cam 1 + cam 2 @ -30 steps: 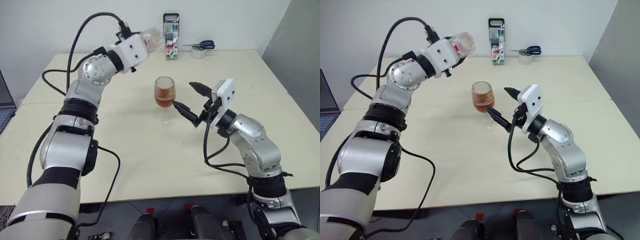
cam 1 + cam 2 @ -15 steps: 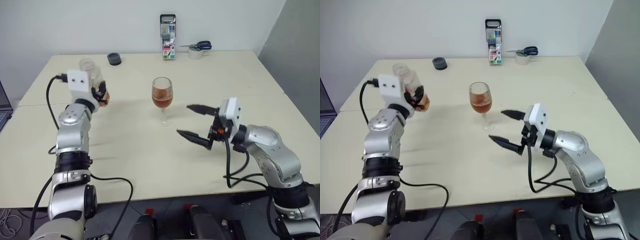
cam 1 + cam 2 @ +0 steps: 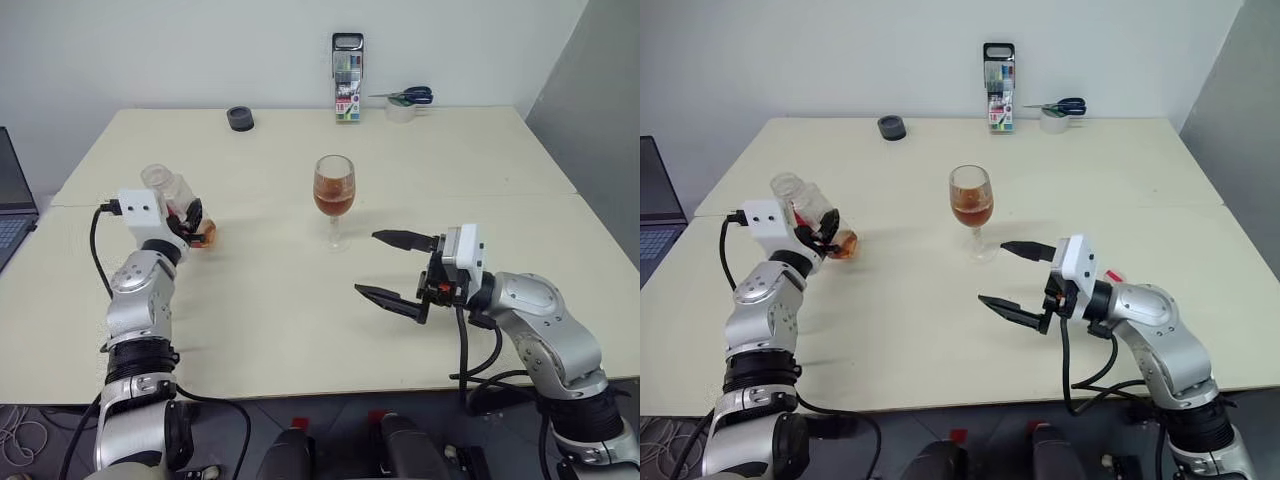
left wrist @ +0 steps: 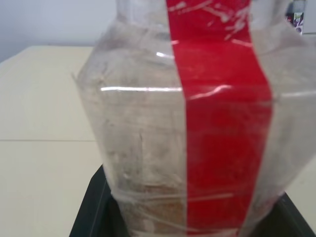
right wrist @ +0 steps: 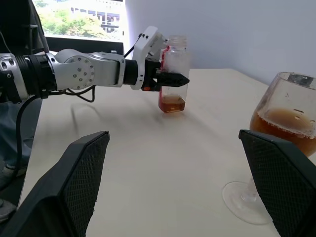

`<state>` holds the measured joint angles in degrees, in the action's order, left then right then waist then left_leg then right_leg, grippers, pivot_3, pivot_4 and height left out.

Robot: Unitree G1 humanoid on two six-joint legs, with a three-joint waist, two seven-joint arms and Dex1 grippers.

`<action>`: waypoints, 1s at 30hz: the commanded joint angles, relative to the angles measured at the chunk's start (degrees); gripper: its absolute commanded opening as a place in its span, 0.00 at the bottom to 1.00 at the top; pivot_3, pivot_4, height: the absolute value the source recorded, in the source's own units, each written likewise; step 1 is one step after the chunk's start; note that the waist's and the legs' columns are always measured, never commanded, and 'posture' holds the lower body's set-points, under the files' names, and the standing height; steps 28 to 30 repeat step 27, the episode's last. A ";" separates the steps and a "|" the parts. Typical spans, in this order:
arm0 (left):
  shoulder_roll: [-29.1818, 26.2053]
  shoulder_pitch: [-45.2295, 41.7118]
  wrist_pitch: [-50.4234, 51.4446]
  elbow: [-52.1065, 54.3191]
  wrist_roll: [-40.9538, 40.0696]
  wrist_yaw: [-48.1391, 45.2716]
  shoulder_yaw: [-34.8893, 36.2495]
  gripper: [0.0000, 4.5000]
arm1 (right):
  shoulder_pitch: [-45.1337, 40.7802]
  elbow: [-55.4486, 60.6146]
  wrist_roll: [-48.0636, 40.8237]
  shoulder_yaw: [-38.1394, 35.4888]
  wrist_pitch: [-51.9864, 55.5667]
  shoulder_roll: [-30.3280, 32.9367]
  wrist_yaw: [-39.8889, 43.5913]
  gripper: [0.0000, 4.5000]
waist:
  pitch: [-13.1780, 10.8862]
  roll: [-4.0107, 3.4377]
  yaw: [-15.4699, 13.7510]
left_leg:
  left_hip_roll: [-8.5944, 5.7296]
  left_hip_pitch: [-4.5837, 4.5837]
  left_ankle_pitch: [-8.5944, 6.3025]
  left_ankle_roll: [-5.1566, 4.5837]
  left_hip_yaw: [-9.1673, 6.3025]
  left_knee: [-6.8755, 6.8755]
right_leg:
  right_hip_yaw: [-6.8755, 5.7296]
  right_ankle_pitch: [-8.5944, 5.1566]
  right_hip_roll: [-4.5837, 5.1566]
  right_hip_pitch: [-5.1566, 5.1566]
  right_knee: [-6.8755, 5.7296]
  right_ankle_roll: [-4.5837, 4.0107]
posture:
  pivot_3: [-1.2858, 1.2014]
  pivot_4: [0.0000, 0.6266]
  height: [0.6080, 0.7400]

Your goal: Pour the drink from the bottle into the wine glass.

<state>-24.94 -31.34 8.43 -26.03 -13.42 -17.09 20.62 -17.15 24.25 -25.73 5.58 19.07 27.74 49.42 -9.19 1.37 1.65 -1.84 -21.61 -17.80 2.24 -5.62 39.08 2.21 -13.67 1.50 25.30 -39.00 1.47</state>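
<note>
Two tools are over the table (image 3: pixel 300 330). The right tool (image 3: pixel 392 267) is nearest, its fingers wide apart and holding nothing, pointing to the robot's left. The left tool (image 3: pixel 825 232) is clamped on the bottle (image 3: pixel 812 212), which stands almost upright at the left side with a little drink (image 5: pixel 172 104) in its bottom. Farther, in the middle, stands the wine glass (image 3: pixel 334 198), partly filled with amber liquid. At the far edge are a dark cap (image 3: pixel 239 118), a pen case (image 3: pixel 346 91) and scissors (image 3: pixel 408 96).

Clear plastic bottle (image 4: pixel 187 123) with glossy red strip; smooth, shiny wine glass (image 3: pixel 334 190); matt cream table (image 3: pixel 300 300).
</note>
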 commanded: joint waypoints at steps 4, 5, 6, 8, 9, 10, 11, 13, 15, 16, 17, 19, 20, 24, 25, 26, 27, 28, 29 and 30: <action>-0.23 -2.38 -2.42 -2.67 -0.39 -0.08 -0.32 0.39 | 0.23 2.11 0.23 -0.15 -0.16 -0.47 -2.65 1.00 | 0.01 0.01 0.00 | 0.00 0.00 0.00 0.00 0.00 0.00 | 0.00 0.00 0.00 -0.01 0.00 0.00 | 0.52 0.24 1.00; -0.26 -2.60 -2.42 -2.96 -0.34 -0.06 -0.44 0.39 | 0.08 2.01 0.20 -0.10 -0.09 -0.49 -2.89 1.00 | 0.01 0.02 0.00 | 0.00 0.01 0.00 0.00 -0.01 0.00 | -0.01 0.00 0.00 -0.02 0.00 0.00 | 0.52 0.24 1.00; -0.28 -2.75 -2.49 -3.14 -0.30 -0.01 -0.50 0.39 | -0.05 1.93 0.16 -0.09 0.01 -0.55 -3.16 1.00 | 0.01 0.02 0.00 | 0.00 0.01 0.00 0.00 -0.01 0.00 | -0.01 0.00 0.00 -0.02 0.00 0.00 | 0.52 0.24 1.00; -0.28 -3.00 -2.44 -3.34 -0.36 0.26 -0.40 0.55 | -0.40 1.60 0.21 -0.01 0.06 -0.65 -3.47 1.00 | 0.01 0.02 0.00 | -0.01 0.01 0.00 -0.01 0.00 0.00 | 0.00 0.00 0.00 -0.02 0.00 0.00 | 0.52 0.24 1.00; -0.29 -3.05 -2.34 -3.29 -0.50 0.37 -0.28 0.61 | -0.53 1.46 0.26 0.06 0.05 -0.67 -3.57 1.00 | 0.01 0.02 0.01 | -0.01 0.02 0.00 -0.01 0.00 0.00 | 0.00 0.00 0.00 -0.02 0.00 0.00 | 0.52 0.24 1.00; -0.34 -2.99 -2.18 -3.03 -0.61 0.41 -0.24 0.69 | -0.58 1.34 0.27 0.10 0.07 -0.67 -3.68 1.00 | 0.01 0.02 0.00 | 0.00 0.02 0.00 -0.01 0.00 0.00 | 0.00 0.00 0.00 -0.02 0.00 0.00 | 0.52 0.24 1.00; -0.40 -2.93 -2.00 -2.74 -0.66 0.40 -0.26 0.76 | -0.66 1.22 0.26 0.11 0.14 -0.68 -3.77 1.00 | 0.01 0.02 0.00 | 0.00 0.02 0.00 -0.01 0.00 0.00 | 0.00 0.00 0.00 -0.02 0.00 0.00 | 0.52 0.24 1.00; -0.57 -2.15 -1.24 -1.44 -0.58 0.55 -0.39 0.90 | -0.43 1.28 0.22 0.16 0.32 -0.68 -3.94 1.00 | 0.01 0.02 0.00 | 0.00 0.02 0.00 -0.01 0.00 -0.01 | 0.00 0.00 0.00 -0.02 0.00 0.00 | 0.52 0.24 1.00; -0.83 -0.62 -0.33 0.06 -0.34 0.68 -0.49 0.99 | 0.27 1.50 0.26 0.16 0.57 -0.58 -4.20 1.00 | 0.01 0.02 0.01 | 0.00 0.02 0.00 -0.01 0.00 -0.01 | 0.00 0.00 0.00 -0.02 0.00 0.00 | 0.52 0.24 1.00; -0.87 0.36 0.15 0.98 -0.33 0.75 -0.43 0.99 | 0.90 1.65 0.28 0.01 0.76 -0.43 -4.45 1.00 | 0.01 0.02 0.01 | 0.00 0.03 0.00 -0.01 0.01 -0.01 | 0.01 0.00 0.00 -0.02 0.00 0.00 | 0.52 0.24 1.00; -0.88 1.21 0.64 1.90 -0.32 0.88 -0.37 0.99 | 1.47 1.77 0.23 -0.20 0.97 -0.29 -4.71 1.00 | 0.01 0.02 0.01 | 0.00 0.03 0.00 -0.01 0.02 -0.01 | 0.02 0.00 0.00 -0.02 0.00 0.00 | 0.52 0.24 1.00; -0.87 3.96 2.44 5.42 -0.32 1.74 -0.02 0.99 | 3.73 2.59 -0.27 -1.36 2.66 -0.08 -6.60 1.00 | 0.02 0.02 0.01 | 0.02 0.05 0.00 -0.01 0.01 -0.03 | 0.02 0.00 0.00 -0.02 0.00 0.00 | 0.52 0.24 1.00; -0.83 6.03 3.89 8.05 -0.53 2.21 0.31 0.99 | 5.65 3.16 -0.12 -2.08 3.99 0.09 -8.24 1.00 | 0.02 0.02 0.01 | 0.03 0.05 -0.01 -0.01 0.01 -0.04 | 0.02 0.00 0.00 -0.02 0.00 0.00 | 0.52 0.24 1.00; 0.70 17.46 11.06 23.15 -3.43 3.40 1.71 0.99 | 14.93 3.48 9.34 -2.13 5.80 1.91 -17.33 1.00 | 0.04 0.02 -0.04 | 0.04 0.03 -0.01 -0.01 0.01 -0.06 | 0.13 0.00 0.05 -0.02 0.03 0.00 | 0.52 0.24 1.00; 1.32 20.48 13.07 27.32 -4.20 4.21 1.96 0.99 | 16.14 3.82 10.76 -2.46 7.24 1.08 -20.44 1.00 | 0.04 0.02 -0.05 | 0.04 0.04 -0.02 -0.01 0.02 -0.06 | 0.17 0.00 0.07 -0.03 0.04 0.00 | 0.52 0.24 1.00; 1.88 23.65 15.52 31.90 -5.18 4.70 1.98 0.99 | 16.53 4.37 11.28 -3.36 9.40 -0.83 -24.17 1.00 | 0.04 0.02 0.03 | 0.05 0.04 -0.02 -0.01 0.01 -0.07 | 0.20 0.00 0.07 -0.03 0.03 0.00 | 0.52 0.24 1.00; 1.99 25.99 17.73 35.46 -5.16 5.31 1.59 0.99 | 16.55 4.94 11.35 -4.21 11.19 -2.74 -27.18 1.00 | 0.04 0.02 0.03 | 0.09 0.07 -0.02 -0.01 0.03 -0.07 | 0.22 0.00 0.06 -0.03 0.00 0.00 | 0.52 0.24 1.00; 1.99 25.99 17.73 35.46 -5.16 5.31 1.59 0.99 | 16.55 4.94 11.35 -4.21 11.19 -2.74 -27.18 1.00 | 0.04 0.02 0.03 | 0.09 0.07 -0.02 -0.01 0.03 -0.07 | 0.22 0.00 0.06 -0.03 0.00 0.00 | 0.52 0.24 1.00; 1.99 25.99 17.73 35.46 -5.16 5.31 1.59 0.99 | 16.55 4.94 11.35 -4.21 11.19 -2.74 -27.18 1.00 | 0.04 0.02 0.03 | 0.09 0.07 -0.02 -0.01 0.03 -0.07 | 0.22 0.00 0.06 -0.03 0.00 0.00 | 0.52 0.24 1.00; 1.99 25.99 17.73 35.46 -5.16 5.31 1.59 0.99 | 16.55 4.94 11.35 -4.21 11.19 -2.74 -27.18 1.00 | 0.04 0.02 0.03 | 0.09 0.07 -0.02 -0.01 0.03 -0.07 | 0.22 0.00 0.06 -0.03 0.00 0.00 | 0.52 0.24 1.00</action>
